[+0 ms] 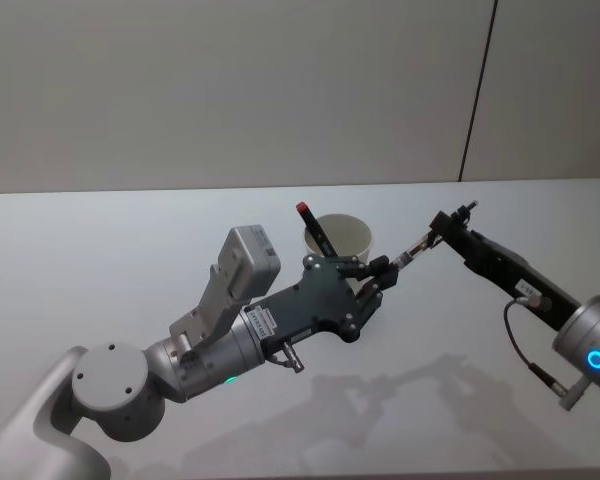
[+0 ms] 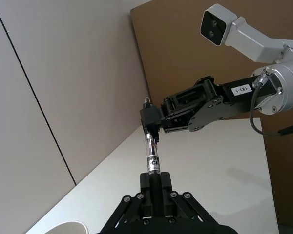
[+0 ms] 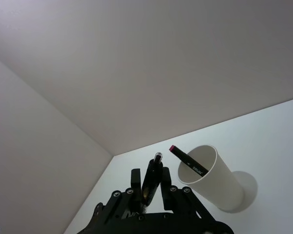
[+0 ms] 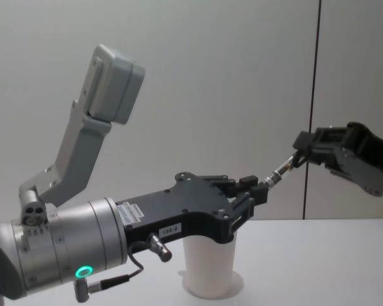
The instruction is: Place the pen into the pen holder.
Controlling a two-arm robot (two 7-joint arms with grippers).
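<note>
A slim pen (image 1: 410, 255) with a clear barrel is held off the table. My left gripper (image 1: 380, 272) is shut on its lower end, and my right gripper (image 1: 438, 232) is closing crosswise on its upper end. In the left wrist view the pen (image 2: 152, 151) runs from my left gripper (image 2: 154, 184) to the right gripper (image 2: 150, 121). The pen holder (image 1: 354, 234), a white paper cup, stands upright just behind and below the left gripper. The chest view shows the pen holder (image 4: 207, 268) under the left gripper (image 4: 255, 191).
A black marker with a red cap (image 1: 314, 228) leans inside the cup, its cap above the rim, also seen as the marker (image 3: 188, 161) in the right wrist view. The white table (image 1: 100, 260) stretches to a grey wall behind.
</note>
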